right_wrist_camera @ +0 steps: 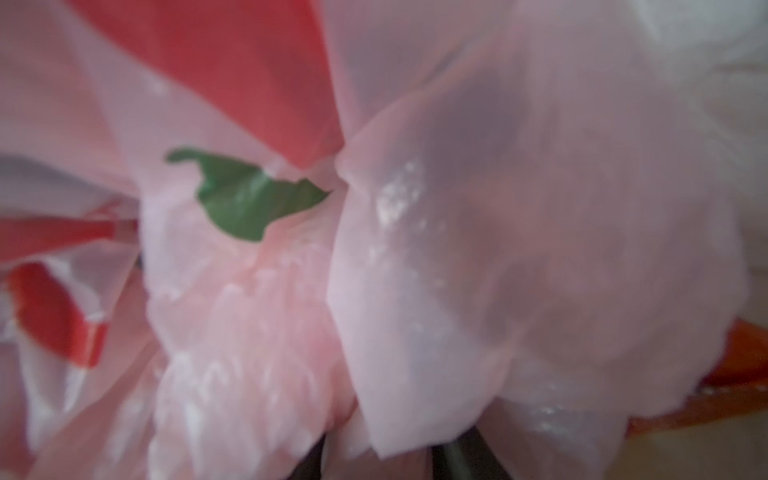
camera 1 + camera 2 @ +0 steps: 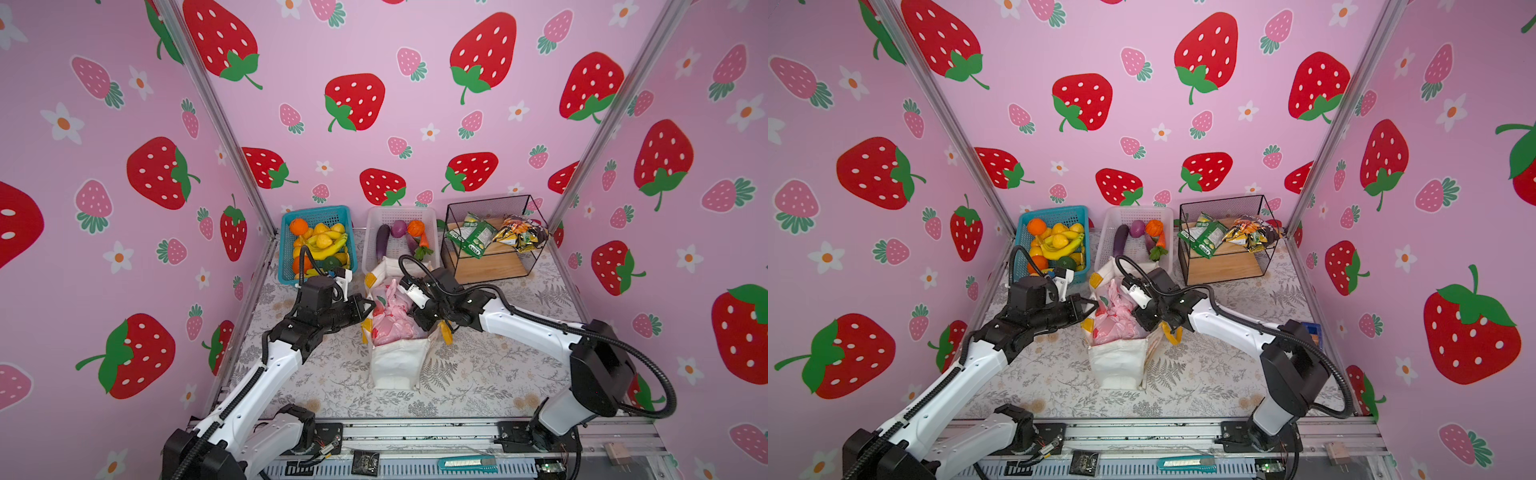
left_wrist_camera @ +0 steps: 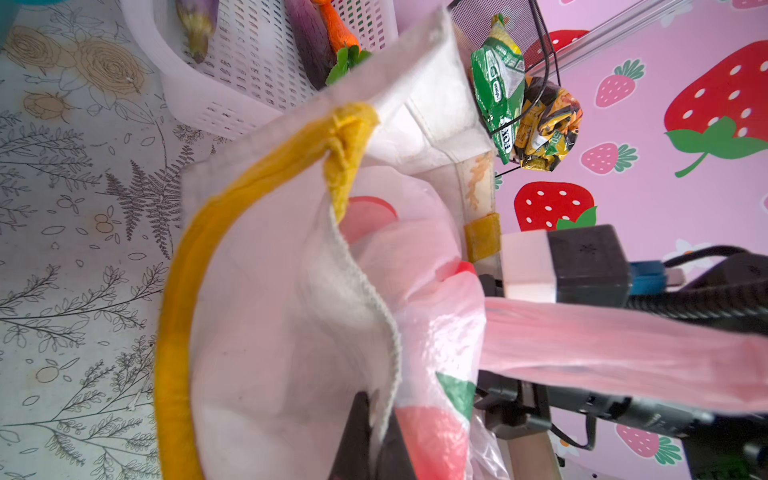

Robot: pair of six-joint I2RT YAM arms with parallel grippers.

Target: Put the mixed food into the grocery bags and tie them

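Two bags at mid-bench (image 2: 478, 365): one translucent pink plastic bag (image 2: 392, 320) is nested in one cream canvas tote (image 2: 395, 365). The tote's rim is pinched by the left hand (image 2: 368, 308); the right hand (image 2: 420, 319) is partly spread.

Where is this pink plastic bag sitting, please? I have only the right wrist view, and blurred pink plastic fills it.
Observer: The pink bag sits inside the cream canvas tote, mid-table, in both top views.
Operator: Thank you; is anything holding the tote?
Observer: The left gripper is shut on the tote's rim, on that arm's side.
Operator: Is anything left to pack?
Observer: Yes: vegetables lie in the white basket and snack packets in the wire basket, both behind the tote.
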